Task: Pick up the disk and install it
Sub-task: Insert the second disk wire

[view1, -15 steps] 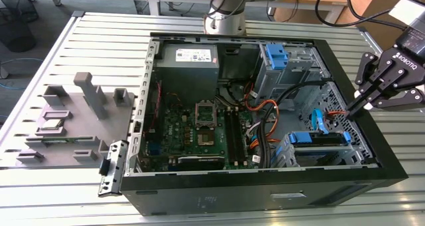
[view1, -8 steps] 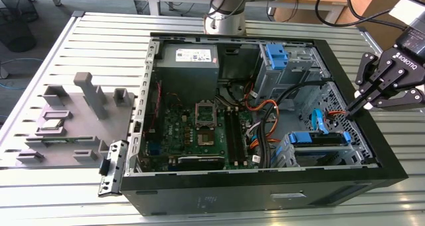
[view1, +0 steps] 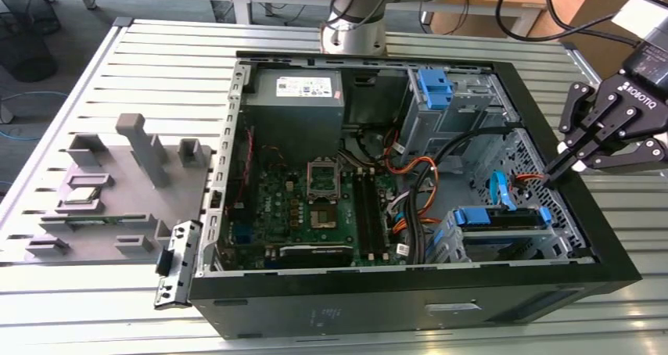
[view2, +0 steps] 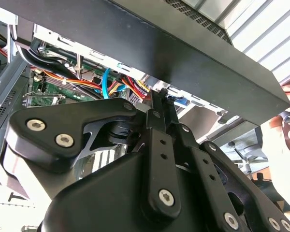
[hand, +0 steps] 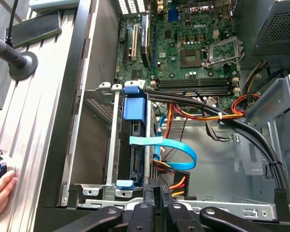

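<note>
We are seeing the black metal claw [view1: 553, 175] hanging at three o'clock in the exterior view, over the rim of the open black case [view1: 418, 296]. Its fingers are pressing together in both wrist views, with an orange and red wire lead pinched between them. The disk [view1: 499, 216] is sitting in the perforated steel cage at about four o'clock inside the case. In the first wrist view it is showing edge-on as a dark slab [hand: 137, 150] capped by its smooth blue plastic bracket. A flat light-blue cable [hand: 179, 147] is looping beside it, and orange and red wires [hand: 198, 113] and thick black leads are crossing the space between the cage and the green board [view1: 313, 202]. A grey supply box [view1: 297, 97] is carrying a white sticker at eleven o'clock in the case; we are not making out its print. Another blue bracket [view1: 433, 85] is standing at one o'clock. A grey moulded fixture [view1: 115, 183] is lying at nine o'clock on the ribbed aluminium table [view1: 156, 50]. A hand [hand: 0, 186] is resting on the table beside the case.
</note>
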### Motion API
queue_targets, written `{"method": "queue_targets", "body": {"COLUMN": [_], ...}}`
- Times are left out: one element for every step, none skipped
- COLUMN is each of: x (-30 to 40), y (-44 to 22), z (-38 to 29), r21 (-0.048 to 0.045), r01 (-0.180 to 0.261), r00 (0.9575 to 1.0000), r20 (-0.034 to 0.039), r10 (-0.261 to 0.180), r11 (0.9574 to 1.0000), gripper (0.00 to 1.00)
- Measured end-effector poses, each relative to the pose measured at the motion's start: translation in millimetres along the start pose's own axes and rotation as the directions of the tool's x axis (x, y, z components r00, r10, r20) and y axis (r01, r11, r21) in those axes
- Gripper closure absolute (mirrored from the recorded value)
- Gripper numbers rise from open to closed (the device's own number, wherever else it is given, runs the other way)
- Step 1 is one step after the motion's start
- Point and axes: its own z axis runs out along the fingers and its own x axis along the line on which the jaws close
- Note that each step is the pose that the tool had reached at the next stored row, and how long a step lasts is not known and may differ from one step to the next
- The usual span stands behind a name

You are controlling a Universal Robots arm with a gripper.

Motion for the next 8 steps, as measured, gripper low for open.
{"method": "queue_targets", "body": {"x": [0.2,0.4,0.6,0.7,0.8,0.8,0.8,0.9], "y": [0.4,0.8,1.1,1.4,1.6,1.8,2.3,3.5], "z": [-1.0,-2.1,-3.2,-4.0,-4.6,-4.6,-4.5,-4.1], "r21": [0.0,0.0,0.0,0.0001,0.0004,0.0011,0.0027,0.0057], "r01": [0.0,0.0,0.0,0.0,0.0,0.0,0.0,-0.001], "r00": [1.0,1.0,1.0,1.0,1.0,1.0,1.0,1.0], "r20": [0.0,0.0,-0.0001,-0.0001,0.0,0.0003,0.0004,0.0002], "r10": [0.0,0.0,0.0,0.0,0.0,0.0,0.0,0.001], "r11": [1.0,1.0,1.0,1.0,1.0,1.0,1.0,1.0], "gripper": [0.83,0.83,0.83,0.83,0.83,0.83,0.83,0.83]}}
